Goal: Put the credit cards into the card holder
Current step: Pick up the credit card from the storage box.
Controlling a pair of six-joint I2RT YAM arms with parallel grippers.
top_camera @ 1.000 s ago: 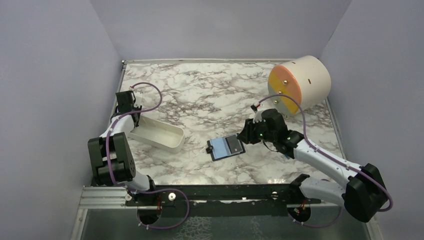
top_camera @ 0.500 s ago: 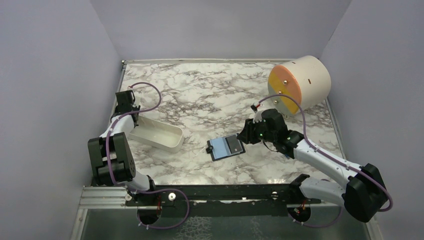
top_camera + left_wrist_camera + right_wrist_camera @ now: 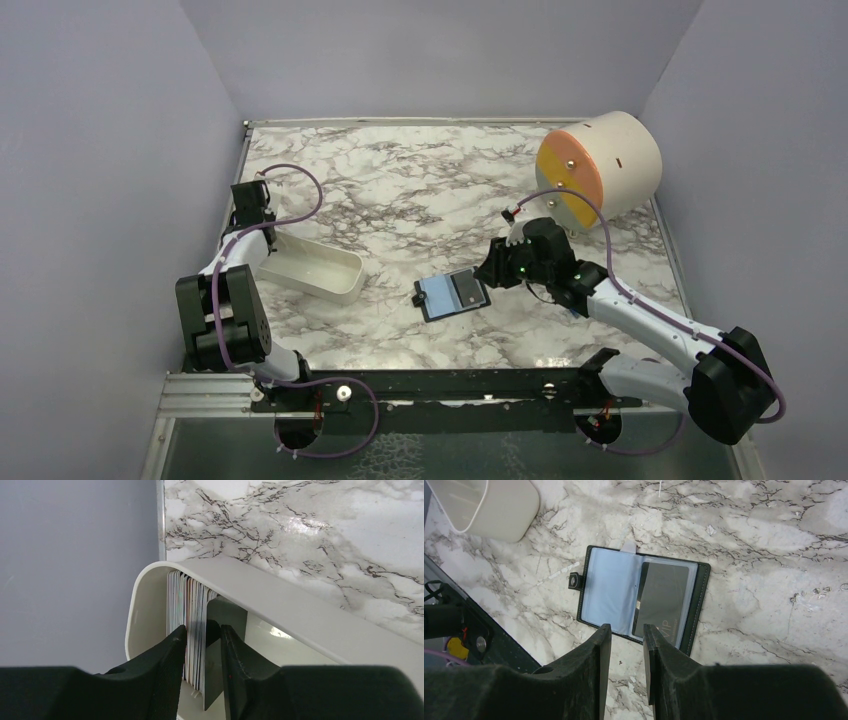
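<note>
In the white tray's (image 3: 300,615) left end the left gripper (image 3: 203,631) straddles several credit cards (image 3: 192,605), clamped or not I cannot tell, and could lift a clump; right of the tray, the card holder (image 3: 609,592) lies open by the parted, empty right gripper (image 3: 624,630).

The black card holder (image 3: 608,592) lies open and flat on the marble table (image 3: 749,545). Its inside is light blue, a stud tab juts from one edge, and a dark grey card (image 3: 663,600) sits in one sleeve. More credit cards (image 3: 194,607) stand on edge, packed together at the rounded end of the white tray (image 3: 300,615).
</note>
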